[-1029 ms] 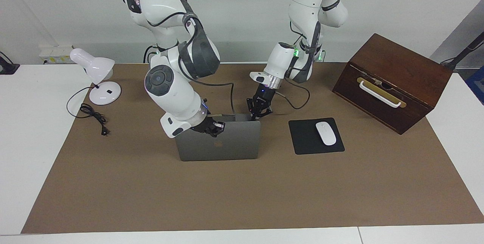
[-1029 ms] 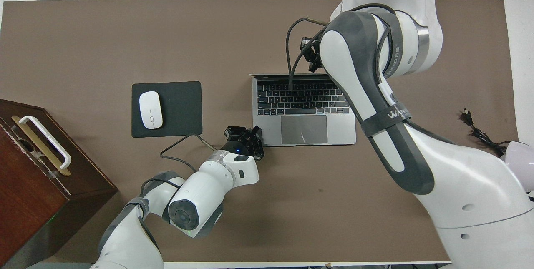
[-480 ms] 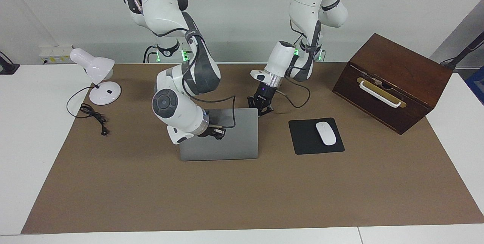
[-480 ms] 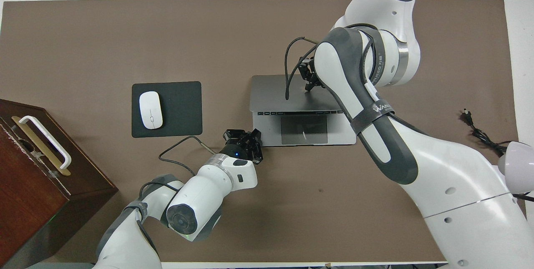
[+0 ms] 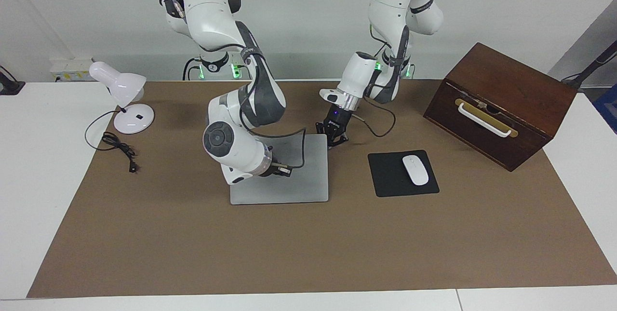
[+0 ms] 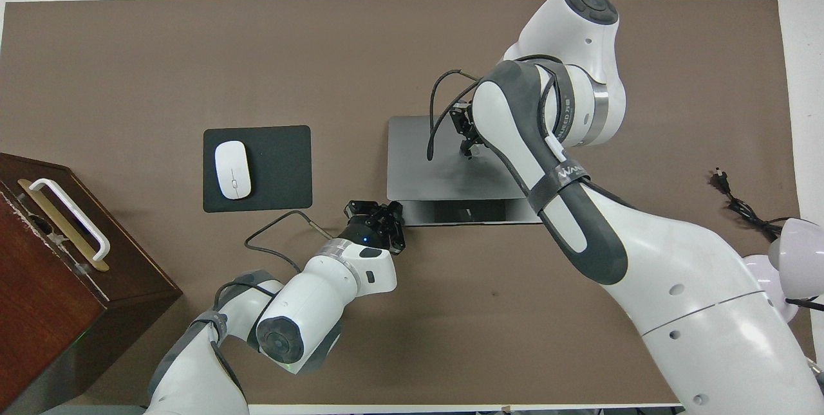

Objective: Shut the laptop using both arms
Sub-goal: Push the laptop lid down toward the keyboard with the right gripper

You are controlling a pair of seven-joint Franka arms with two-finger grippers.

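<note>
The laptop [image 5: 289, 176] lay mid-frame on the brown mat [image 5: 308, 243], lid nearly flat. The right gripper [image 5: 282, 170], fingers pressed together, bore on the lid. The left gripper [image 5: 336, 137], fingers pressed together too, sat at the laptop's upper-right corner.

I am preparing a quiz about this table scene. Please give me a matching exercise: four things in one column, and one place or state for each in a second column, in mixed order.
Things:
1. laptop
2. mouse
3. right gripper
4. left gripper

Places or states:
A. on the black pad
B. lid almost down
C. shut, at the laptop's corner nearest the robots
D. shut, on the lid

Pairs: 1-B, 2-A, 3-D, 4-C
</note>
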